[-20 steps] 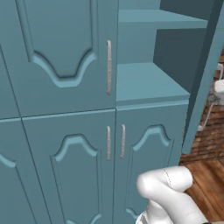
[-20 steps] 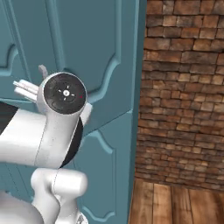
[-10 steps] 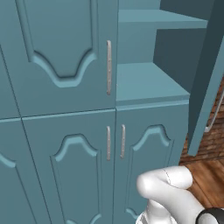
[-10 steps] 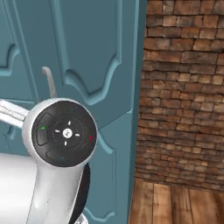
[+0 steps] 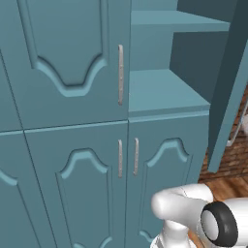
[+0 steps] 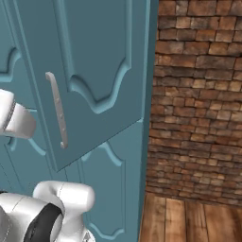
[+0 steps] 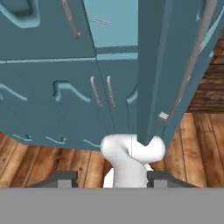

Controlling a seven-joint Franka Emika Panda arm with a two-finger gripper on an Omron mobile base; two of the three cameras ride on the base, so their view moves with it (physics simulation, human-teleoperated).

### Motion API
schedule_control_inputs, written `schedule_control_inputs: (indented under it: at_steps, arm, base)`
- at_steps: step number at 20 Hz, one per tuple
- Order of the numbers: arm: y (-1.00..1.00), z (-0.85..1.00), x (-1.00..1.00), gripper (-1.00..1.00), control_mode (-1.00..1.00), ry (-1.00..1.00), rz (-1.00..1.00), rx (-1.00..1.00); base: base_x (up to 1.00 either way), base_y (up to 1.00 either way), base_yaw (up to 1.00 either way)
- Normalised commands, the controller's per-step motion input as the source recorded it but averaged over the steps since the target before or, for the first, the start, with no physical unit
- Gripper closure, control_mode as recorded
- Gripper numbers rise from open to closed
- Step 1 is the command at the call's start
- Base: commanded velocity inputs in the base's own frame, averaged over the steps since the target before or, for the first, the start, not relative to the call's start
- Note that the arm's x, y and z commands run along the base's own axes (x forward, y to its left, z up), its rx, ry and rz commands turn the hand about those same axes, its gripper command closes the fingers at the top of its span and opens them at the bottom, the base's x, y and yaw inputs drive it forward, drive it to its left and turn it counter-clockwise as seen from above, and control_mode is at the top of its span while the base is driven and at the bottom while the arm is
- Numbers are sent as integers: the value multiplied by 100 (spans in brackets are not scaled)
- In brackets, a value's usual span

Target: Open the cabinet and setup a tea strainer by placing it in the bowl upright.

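One cabinet [image 5: 72, 63] door open, thin wire handle on lower shelf

Cabinet [image 5: 72, 63] right door [image 6: 94, 71] swung wide, edge-on to the opening; left door shut. Open right half gives teal shelves [image 5: 164, 92], a thin wire handle on the lower one, free to reach in. Open door leaf blocks approach from the brick wall [image 6: 198, 104] side.

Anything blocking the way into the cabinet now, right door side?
No. The cabinet's right door is swung open, and nothing visible blocks its shelves. The left door is shut. What looks like the strainer's handle is visible on the lower shelf; no bowl is visible.
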Motion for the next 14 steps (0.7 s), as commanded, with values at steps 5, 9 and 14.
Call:
schedule_control_inputs:
  at_steps: [5,9,14]
  arm:
    - [51,-28,47,-100,-100,4,-4,-42]
    - [-3,-64,70,-100,-100,-2,2,-47]
    - [13,-72,26,-100,-100,5,14,-67]
  base:
    - [0,0,0]
    - [0,0,0]
    - [0,0,0]
